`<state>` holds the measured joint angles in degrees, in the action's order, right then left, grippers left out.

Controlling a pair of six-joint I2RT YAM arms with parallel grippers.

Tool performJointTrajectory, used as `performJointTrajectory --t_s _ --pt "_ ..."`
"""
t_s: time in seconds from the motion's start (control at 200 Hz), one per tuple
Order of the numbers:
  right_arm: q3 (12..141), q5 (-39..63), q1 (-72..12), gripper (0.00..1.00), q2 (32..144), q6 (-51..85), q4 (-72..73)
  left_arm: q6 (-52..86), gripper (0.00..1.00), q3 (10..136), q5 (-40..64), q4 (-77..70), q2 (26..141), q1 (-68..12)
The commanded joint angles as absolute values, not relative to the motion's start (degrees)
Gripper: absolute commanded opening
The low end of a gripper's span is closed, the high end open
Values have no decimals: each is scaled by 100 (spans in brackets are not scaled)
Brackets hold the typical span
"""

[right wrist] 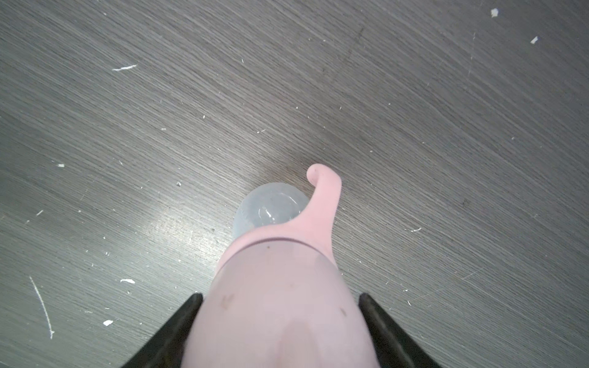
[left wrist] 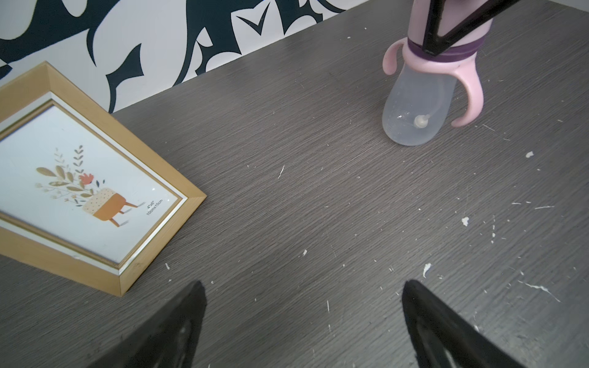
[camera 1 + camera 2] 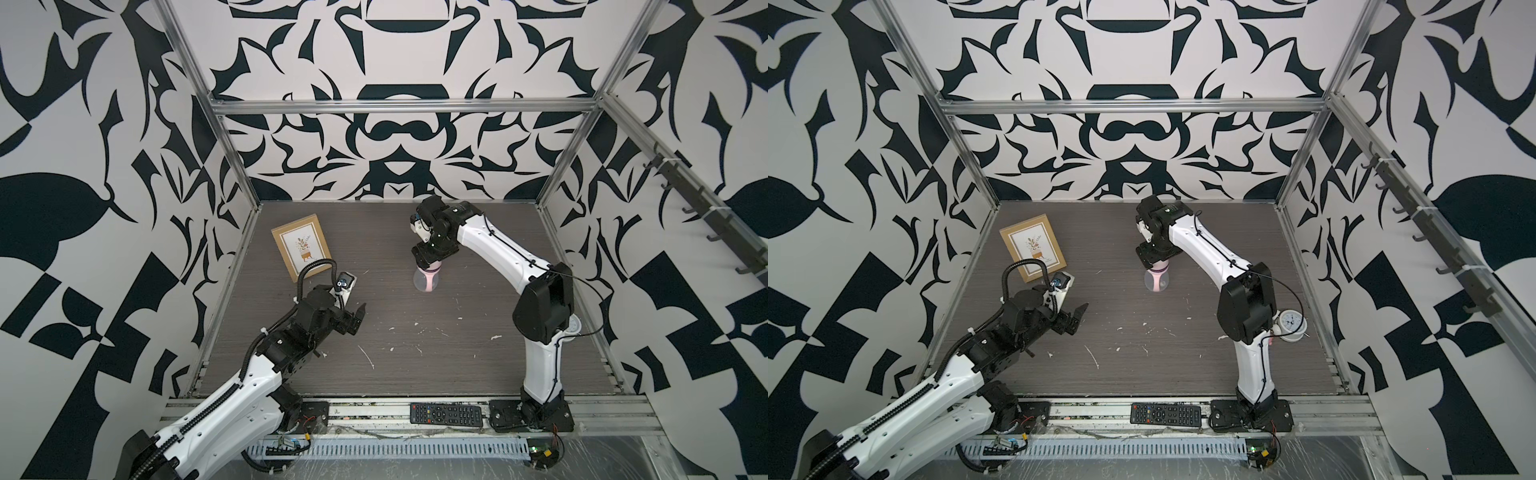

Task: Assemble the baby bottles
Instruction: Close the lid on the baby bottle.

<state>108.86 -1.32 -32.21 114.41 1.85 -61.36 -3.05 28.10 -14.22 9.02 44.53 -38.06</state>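
Note:
One baby bottle stands upright on the dark table in both top views, toward the back middle. The left wrist view shows its translucent body, the pale pink two-handled ring, the purple collar and a straw end inside. A pink dome cap sits on top. My right gripper comes down over the cap, its fingers on either side of it, a thin gap showing at one finger. My left gripper hovers open and empty at the left, well apart from the bottle.
A wooden picture frame lies at the back left, close to my left arm. A black remote rests on the front rail. A small round dial stands by the right arm's elbow. White specks dot the table.

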Motion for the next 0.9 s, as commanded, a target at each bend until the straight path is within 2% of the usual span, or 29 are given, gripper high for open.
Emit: performJointTrajectory --t_s 0.0,0.415,0.895 --pt "10804 -220 -3206 80 10970 140 -5969 -326 99 2967 -1380 949 4481 -3806" --pt "10700 -394 -3208 84 10631 141 -5688 -326 100 3001 -1324 958 4560 -3809" --pt "10322 -212 -3157 76 10523 184 -5292 -306 99 3138 -1232 1001 4711 -3806"
